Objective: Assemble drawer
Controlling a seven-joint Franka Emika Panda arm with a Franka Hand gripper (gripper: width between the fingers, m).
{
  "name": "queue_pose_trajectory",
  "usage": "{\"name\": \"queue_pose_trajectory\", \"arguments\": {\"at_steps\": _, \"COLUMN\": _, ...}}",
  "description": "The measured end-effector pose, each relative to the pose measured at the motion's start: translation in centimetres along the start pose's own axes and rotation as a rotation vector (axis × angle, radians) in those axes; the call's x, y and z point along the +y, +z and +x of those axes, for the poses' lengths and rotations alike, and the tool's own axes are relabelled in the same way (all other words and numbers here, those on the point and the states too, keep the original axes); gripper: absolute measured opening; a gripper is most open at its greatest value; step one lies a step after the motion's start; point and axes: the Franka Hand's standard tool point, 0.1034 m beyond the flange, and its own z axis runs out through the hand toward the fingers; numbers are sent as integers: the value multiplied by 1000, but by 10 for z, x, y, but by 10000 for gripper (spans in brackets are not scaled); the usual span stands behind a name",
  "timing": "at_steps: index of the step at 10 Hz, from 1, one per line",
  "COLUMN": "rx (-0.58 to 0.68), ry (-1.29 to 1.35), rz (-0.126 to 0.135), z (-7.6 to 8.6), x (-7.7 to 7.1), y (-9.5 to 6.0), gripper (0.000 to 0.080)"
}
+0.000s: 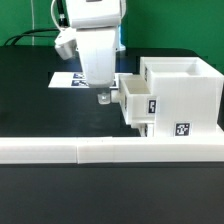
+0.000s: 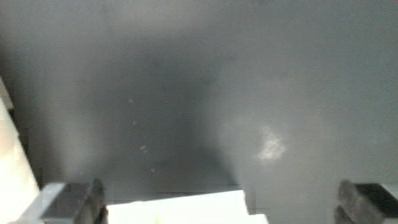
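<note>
The white drawer casing [image 1: 185, 95] stands at the exterior view's right and carries black-and-white tags. A small white tray [image 1: 134, 98] sticks partly out of its side that faces the exterior view's left. My gripper [image 1: 104, 97] hangs just to the exterior view's left of that tray, close to its outer end. In the wrist view my gripper [image 2: 221, 206] is open, with its dark fingers [image 2: 71, 203] set wide apart. A white part [image 2: 169, 211] shows low between them, touching neither. I cannot tell where the second tray is.
The long low white wall [image 1: 100, 151] runs along the front, right against the casing. The marker board [image 1: 70, 80] lies flat on the black table [image 1: 30, 100] behind the arm. A pale strip [image 2: 9, 150] shows at the wrist view's edge.
</note>
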Motion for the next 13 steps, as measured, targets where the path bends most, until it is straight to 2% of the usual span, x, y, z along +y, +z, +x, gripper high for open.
{"name": "queue_pose_trajectory", "arguments": {"at_steps": 4, "rx": 15, "ry": 31, "rz": 4, "z": 27, "x": 1, "y": 6, "gripper": 649}}
{"name": "queue_pose_trajectory", "arguments": {"at_steps": 7, "rx": 17, "ry": 91, "rz": 0, "z": 31, "x": 2, "y": 7, "gripper": 649}}
{"name": "queue_pose_trajectory", "arguments": {"at_steps": 8, "rx": 15, "ry": 71, "rz": 3, "z": 22, "x": 1, "y": 7, "gripper": 649}}
{"name": "queue_pose_trajectory", "arguments": {"at_steps": 10, "rx": 12, "ry": 18, "rz": 39, "z": -17, "x": -1, "y": 2, "gripper": 649}}
{"name": "queue_pose_trajectory", "arguments": {"at_steps": 11, "rx": 9, "ry": 27, "rz": 46, "z": -30, "x": 2, "y": -4, "gripper": 649}}
{"name": "queue_pose_trajectory", "arguments": {"at_steps": 12, "rx": -4, "ry": 31, "rz": 37, "z": -39, "x": 4, "y": -13, "gripper": 649}}
{"name": "queue_pose_trajectory", "arguments": {"at_steps": 13, "rx": -7, "ry": 36, "rz": 26, "z": -41, "x": 5, "y": -18, "gripper": 649}}
